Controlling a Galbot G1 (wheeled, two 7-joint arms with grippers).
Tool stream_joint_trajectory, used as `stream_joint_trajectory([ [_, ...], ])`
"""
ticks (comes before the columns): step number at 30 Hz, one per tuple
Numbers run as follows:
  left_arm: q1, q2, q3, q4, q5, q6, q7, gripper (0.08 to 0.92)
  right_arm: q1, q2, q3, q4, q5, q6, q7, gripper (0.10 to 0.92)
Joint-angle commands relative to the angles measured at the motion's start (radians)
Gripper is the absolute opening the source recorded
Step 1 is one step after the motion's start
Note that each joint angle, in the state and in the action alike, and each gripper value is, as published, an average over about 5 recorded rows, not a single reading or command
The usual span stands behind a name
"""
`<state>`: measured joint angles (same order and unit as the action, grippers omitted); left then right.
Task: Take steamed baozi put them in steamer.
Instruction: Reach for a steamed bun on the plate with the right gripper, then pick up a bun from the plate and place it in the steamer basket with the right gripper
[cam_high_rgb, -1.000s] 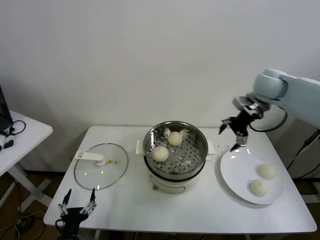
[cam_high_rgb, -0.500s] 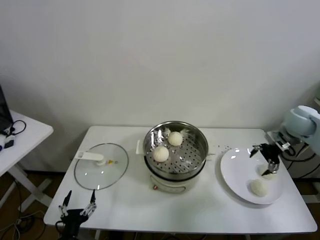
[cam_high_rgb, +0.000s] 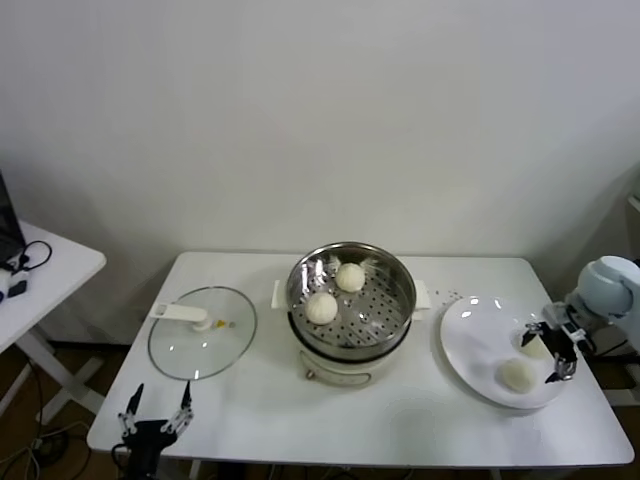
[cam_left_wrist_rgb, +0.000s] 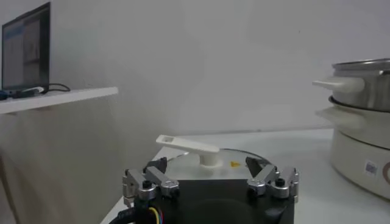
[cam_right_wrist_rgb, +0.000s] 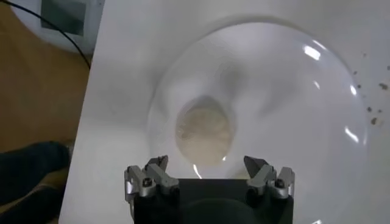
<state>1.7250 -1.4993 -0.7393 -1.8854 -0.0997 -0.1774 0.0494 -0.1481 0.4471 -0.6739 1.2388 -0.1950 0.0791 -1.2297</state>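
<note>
Two baozi are left on the white plate (cam_high_rgb: 470, 335), two already sit in the steamer (cam_high_rgb: 352, 290). Right gripper (cam_high_rgb: 560, 347) is held low over the plate's far-right side, fingers spread wide, nothing pinched. One bun (cam_high_rgb: 533, 346) is seen partly hidden just behind the fingers in the head view; the other plate baozi (cam_high_rgb: 517, 374) lies just beside, toward the front edge.

Key relation, judged: the target bun lies directly ahead of and below the open jaws, roughly centred between the two fingertips in the wrist view, so a straight descent should bracket it. Bun is near-round, so no long axis is to be aligned. Right arm is clearly nearer; the plate is well apart from the left arm.

View differences: right wrist view shows one bun (cam_right_wrist_rgb: 203, 130) centred beyond the fingers on the plate (cam_right_wrist_rgb: 304, 109), but not the second plate bun or the steamer. Head view shows both, plus the steamed pair (cam_high_rgb: 321, 307) on the perforated floor, yet finger-to-bun gap cannot be judged there.

Left gripper (cam_high_rgb: 154, 414) is parked at the table's front-left corner, fingers spread, empty, near the glass lid (cam_high_rgb: 200, 335). Left wrist view shows the lid handle (cam_left_wrist_rgb: 187, 145) and the steamer's side (cam_left_wrist_rgb: 359, 122).
</note>
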Motion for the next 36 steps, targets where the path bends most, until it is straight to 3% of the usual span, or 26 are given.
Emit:
stream_joint_trajectory([
  [1, 0.001, 0.001, 0.000, 0.008, 0.002, -0.001, 0.000, 0.823, -0.114, 0.049, 0.078, -0.031, -0.059, 0.011, 0.029, 0.823],
  [23, -0.003, -0.001, 0.004, 0.006, 0.006, 0.001, 0.001, 0.823, -0.102, 0.090, 0.073, -0.057, -0.068, 0.012, 0.037, 0.817],
  [36, -0.004, 0.001, 0.003, 0.000, 0.007, 0.003, 0.002, 0.823, -0.089, 0.084, 0.075, -0.051, -0.061, 0.012, 0.036, 0.698],
])
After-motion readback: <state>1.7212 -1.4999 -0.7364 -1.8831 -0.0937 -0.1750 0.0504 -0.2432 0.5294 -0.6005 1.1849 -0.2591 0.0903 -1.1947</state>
